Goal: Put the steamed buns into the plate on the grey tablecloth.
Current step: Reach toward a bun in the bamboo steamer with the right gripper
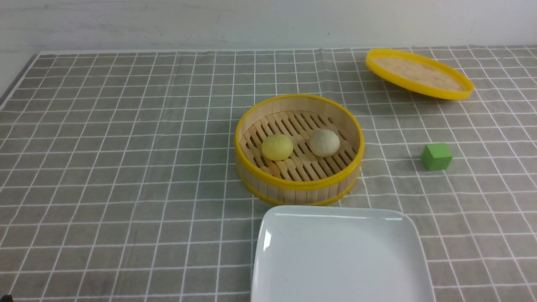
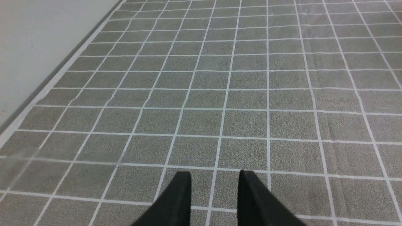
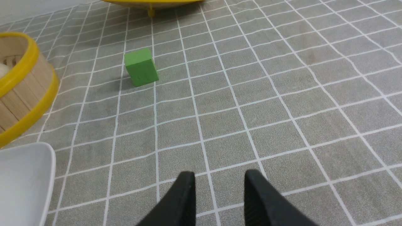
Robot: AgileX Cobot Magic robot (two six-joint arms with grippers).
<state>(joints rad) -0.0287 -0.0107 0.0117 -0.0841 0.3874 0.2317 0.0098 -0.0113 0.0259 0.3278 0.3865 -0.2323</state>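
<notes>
A: How far are we?
B: Nothing is done yet. Our left tool (image 2: 215,172) stands partly open and holds nothing. The yellow bun (image 1: 277,147) and the beige bun (image 1: 324,142) lie in the steamer basket (image 1: 298,184); the plate (image 1: 340,256) just before it is bare. Our right tool (image 3: 220,172) is parted and empty too.
A: And the surface?
B: The grey tablecloth (image 1: 126,167), faintly creased; a pale wall (image 1: 251,21) behind.

Open room above buns (image 1: 277,147); lid (image 1: 419,73) aside
</notes>
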